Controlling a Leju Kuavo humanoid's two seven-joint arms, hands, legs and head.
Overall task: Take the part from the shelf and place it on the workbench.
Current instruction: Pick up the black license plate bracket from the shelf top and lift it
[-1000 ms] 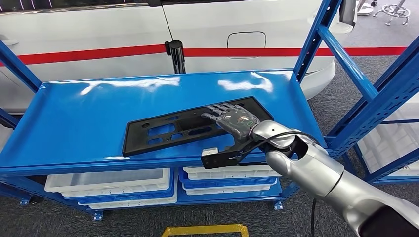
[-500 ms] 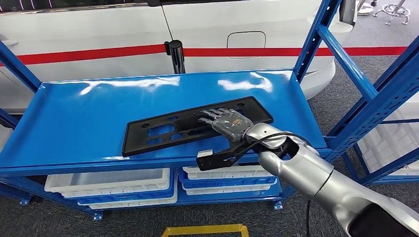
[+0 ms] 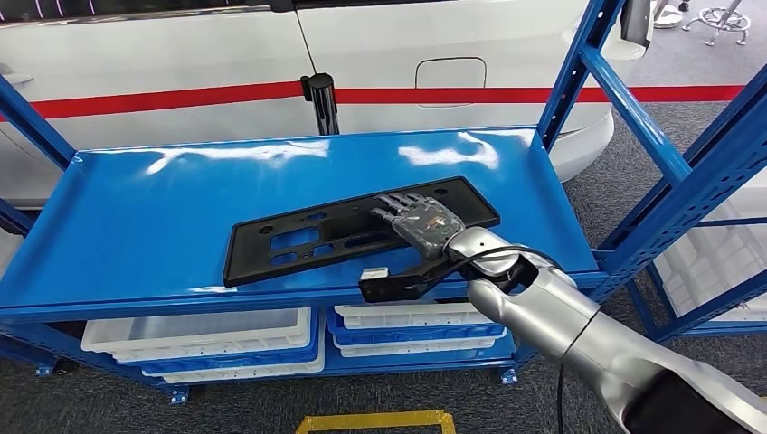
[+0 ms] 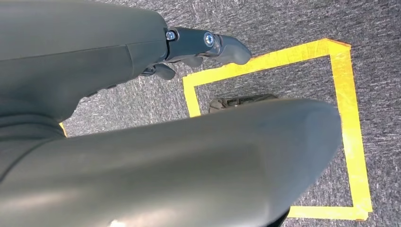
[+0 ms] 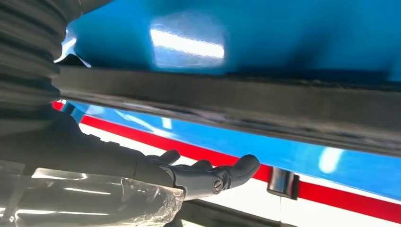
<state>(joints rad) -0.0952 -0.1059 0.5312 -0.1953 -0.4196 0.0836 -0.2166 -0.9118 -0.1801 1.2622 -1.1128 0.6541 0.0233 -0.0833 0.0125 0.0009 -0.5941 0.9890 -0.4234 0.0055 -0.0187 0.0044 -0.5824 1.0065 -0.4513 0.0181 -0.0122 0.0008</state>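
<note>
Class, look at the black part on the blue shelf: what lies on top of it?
The right hand lies over the black part, fingers spread above its cutouts. The surface beneath the hand is covered.

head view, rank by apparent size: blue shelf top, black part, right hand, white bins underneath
1. blue shelf top, largest by far.
2. black part, lying flat on it.
3. and 4. white bins and right hand: unsure. The bins are partly hidden under the shelf, and the hand is nearer the camera.
</note>
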